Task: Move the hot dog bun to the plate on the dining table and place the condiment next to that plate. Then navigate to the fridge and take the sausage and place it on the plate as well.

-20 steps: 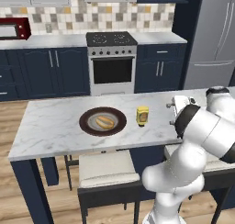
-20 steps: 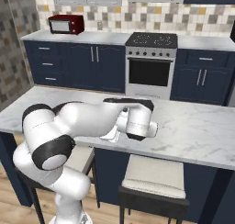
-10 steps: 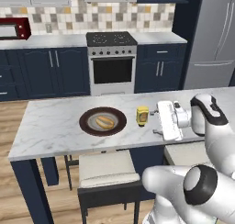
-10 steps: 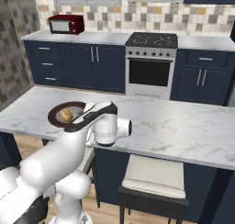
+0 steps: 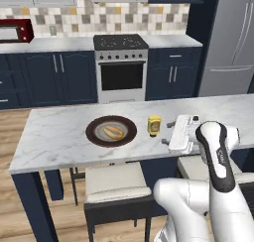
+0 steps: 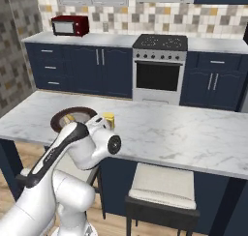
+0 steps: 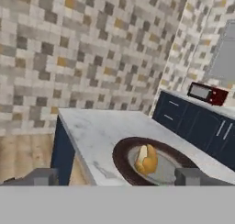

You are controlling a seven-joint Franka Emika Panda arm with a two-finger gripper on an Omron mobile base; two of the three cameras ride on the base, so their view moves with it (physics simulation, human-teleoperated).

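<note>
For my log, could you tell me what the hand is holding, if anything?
Nothing: the hand is open and empty; the hot dog bun lies on the plate.

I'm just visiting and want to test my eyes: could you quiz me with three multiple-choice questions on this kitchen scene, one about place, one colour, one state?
1. Where is the hot dog bun?
A on the plate
B on the stove
C on the stool

2. What colour is the condiment?
A green
B yellow
C white

3. How is the pincer?
A shut on the bun
B shut on the bottle
C open, holding nothing

Answers: 1 A, the bun lies in the plate's centre. 2 B, its body is yellow. 3 C, the hand view shows the fingertips wide apart with nothing between.
</note>
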